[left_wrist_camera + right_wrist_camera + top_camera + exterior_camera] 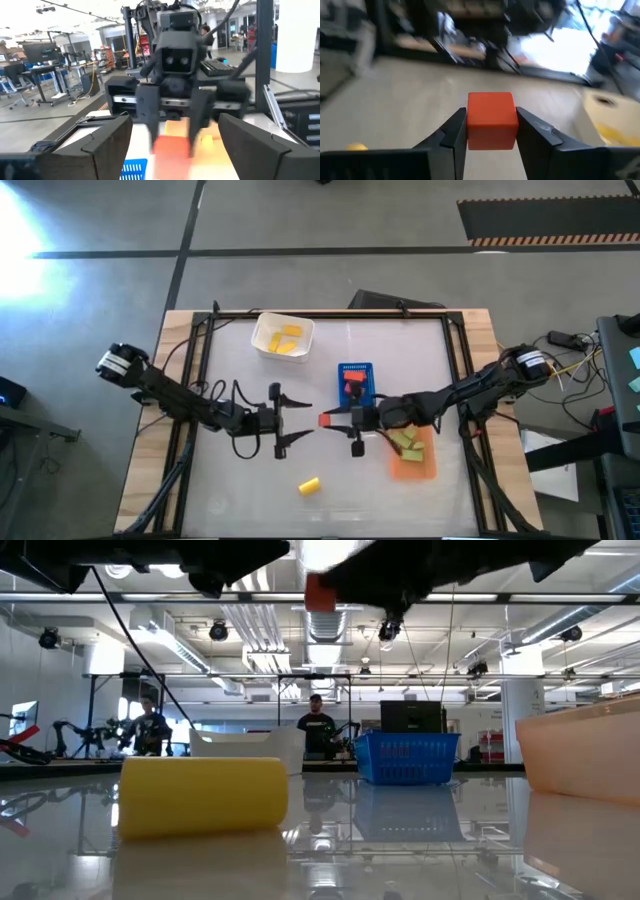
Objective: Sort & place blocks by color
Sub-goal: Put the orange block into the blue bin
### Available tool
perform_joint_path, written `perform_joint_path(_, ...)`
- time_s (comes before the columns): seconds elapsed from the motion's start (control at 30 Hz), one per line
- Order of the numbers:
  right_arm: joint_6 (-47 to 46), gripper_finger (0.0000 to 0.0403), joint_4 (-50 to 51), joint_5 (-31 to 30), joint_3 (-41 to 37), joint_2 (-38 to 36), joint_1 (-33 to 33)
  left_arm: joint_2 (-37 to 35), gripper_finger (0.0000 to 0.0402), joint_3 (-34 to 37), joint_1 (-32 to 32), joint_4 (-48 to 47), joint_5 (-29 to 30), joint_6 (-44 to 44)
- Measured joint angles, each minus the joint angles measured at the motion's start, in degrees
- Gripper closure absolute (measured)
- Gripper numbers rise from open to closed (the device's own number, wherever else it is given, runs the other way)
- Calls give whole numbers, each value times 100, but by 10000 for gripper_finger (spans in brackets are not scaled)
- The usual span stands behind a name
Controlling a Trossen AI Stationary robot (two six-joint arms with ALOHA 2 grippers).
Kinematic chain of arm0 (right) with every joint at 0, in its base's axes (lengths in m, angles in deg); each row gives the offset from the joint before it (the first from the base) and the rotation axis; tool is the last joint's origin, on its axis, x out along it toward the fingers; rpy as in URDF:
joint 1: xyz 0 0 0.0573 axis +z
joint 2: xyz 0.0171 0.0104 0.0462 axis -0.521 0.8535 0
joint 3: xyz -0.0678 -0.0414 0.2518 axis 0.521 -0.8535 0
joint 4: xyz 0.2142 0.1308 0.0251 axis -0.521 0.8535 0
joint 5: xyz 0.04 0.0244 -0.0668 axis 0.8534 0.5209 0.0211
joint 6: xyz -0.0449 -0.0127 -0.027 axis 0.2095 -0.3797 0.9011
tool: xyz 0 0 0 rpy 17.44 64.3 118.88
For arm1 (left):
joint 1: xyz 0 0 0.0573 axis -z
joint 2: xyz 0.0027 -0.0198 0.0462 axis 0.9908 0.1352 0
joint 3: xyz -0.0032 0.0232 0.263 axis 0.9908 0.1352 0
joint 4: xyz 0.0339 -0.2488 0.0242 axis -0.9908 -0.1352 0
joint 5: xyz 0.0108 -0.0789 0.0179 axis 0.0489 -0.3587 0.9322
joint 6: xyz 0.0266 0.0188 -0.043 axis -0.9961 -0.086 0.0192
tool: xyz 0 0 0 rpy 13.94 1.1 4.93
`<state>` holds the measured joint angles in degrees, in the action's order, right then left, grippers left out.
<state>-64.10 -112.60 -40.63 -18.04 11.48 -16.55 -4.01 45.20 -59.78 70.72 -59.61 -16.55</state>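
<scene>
A: Where is the red block (pixel 491 127)?

B: In the middle of the table (pixel 240 480); the left gripper (pixel 292 421) stands wide and empty; the right gripper (pixel 340 423) pinches the block; the blue tray (pixel 357 368) sits just behind toward the far edge, nearer the right arm.

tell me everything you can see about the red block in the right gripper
The red block is a small, plain, solid-looking cube with smooth matte faces and slightly rounded edges. It is clamped between the two dark fingers of the right gripper, one finger on each side face, held level above the table near its middle, beside the blue tray. Nothing else touches it.
</scene>
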Motion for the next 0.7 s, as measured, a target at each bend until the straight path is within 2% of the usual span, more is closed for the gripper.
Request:
perform_joint_path(0.13, -192, 281, 1109, -776, 12, -219, -32, -250, 121, 10, 16, -355, 0, 15)
perform_joint_path(0.27, -662, 281, 2819, -1521, 214, -461, -216, -430, 121, 11, 16, -397, 41, 13)
perform_joint_path(0.4, -1347, 281, 4228, -1723, 372, -565, -541, -458, 121, 10, 16, -406, 55, 13)
perform_joint_path(0.5, -1642, 281, 4657, -1718, 362, -547, -769, -440, 121, 10, 16, -416, 58, 13)
perform_joint_path(0.7, -1866, 281, 4645, -1667, 221, -299, -1092, -427, 121, 10, 16, -432, 60, 272)
